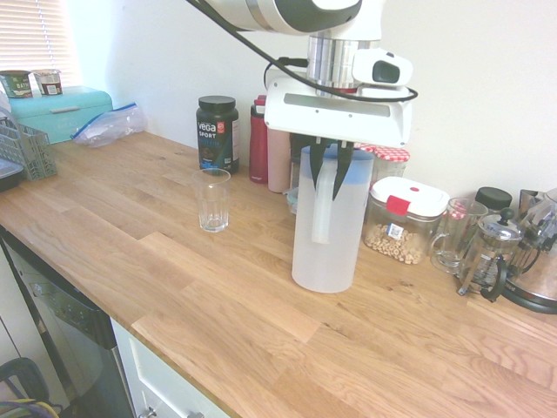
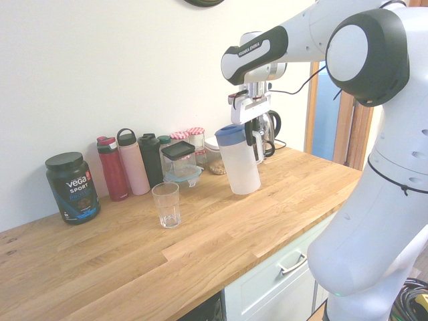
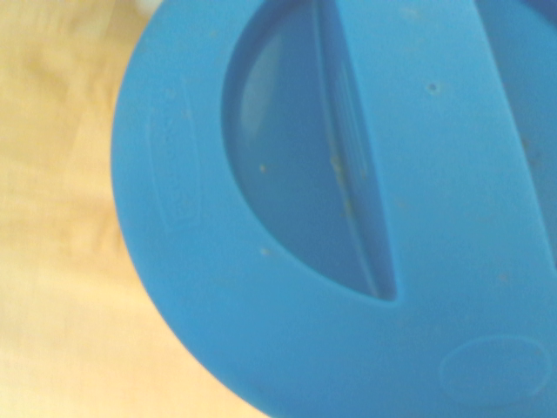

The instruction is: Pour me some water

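— One pitcher [image 1: 325,228], tall, frosted, translucent plastic, upright on the oak-plank counter [image 1: 218,296]. Where's my gripper [image 1: 329,159] on it?

— Pointing straight down over the top, dark fingers [image 1: 315,161] clamped on the upper end of the side handle [image 1: 322,209], a pale vertical bar down the pitcher's face. Whether the base rests on the wood or hangs just above it, I cannot tell.

— Lid?

— Blue lid [image 3: 348,200], round and smooth; my wrist view is filled with it: a half-moon recess beside a raised straight rib, with an oval embossed mark near the rim. In the second exterior view the lid [image 2: 229,131] shows as a blue cap.

— And the glass?

— Clear ribbed tumbler [image 1: 211,199], upright, well apart from the pitcher at about nine o'clock in the first exterior view. I cannot make out any liquid in it.

— Behind?

— Along the wall: a black tub [image 1: 218,133] with a round lid, a red bottle [image 1: 259,144] and a pink bottle [image 1: 278,158] touching it. At three o'clock of the pitcher, a clear box [image 1: 402,219] with a white-and-red lid, holding pale round bits. Further right, a glass French press [image 1: 490,252] with a black handle.
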`<state>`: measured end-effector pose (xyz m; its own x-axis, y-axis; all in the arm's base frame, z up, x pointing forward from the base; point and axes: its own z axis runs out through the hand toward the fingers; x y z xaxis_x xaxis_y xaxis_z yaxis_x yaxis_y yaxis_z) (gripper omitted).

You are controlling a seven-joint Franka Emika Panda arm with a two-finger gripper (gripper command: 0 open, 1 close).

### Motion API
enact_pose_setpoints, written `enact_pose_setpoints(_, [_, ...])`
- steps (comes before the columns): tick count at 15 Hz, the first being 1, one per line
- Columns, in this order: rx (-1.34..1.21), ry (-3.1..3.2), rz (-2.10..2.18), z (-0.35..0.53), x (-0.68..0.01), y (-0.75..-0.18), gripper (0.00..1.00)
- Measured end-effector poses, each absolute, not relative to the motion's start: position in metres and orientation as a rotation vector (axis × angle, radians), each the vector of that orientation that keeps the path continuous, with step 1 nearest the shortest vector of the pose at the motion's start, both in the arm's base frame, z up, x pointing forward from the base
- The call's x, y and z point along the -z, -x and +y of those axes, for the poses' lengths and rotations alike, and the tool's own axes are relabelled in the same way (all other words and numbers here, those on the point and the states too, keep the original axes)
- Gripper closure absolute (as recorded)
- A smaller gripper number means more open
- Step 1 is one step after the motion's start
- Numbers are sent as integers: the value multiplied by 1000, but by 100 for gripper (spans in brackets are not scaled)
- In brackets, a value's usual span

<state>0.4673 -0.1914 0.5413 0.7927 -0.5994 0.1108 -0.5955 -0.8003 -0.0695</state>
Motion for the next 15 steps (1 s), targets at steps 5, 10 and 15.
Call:
enact_pose_setpoints(5, [361,2850,1087,-212,-533,-464,100])
enact_pose_setpoints(10, [332,2840,1115,-216,-513,-456,100])
enact_pose_setpoints(15, [325,2807,1160,-222,-510,-452,0])
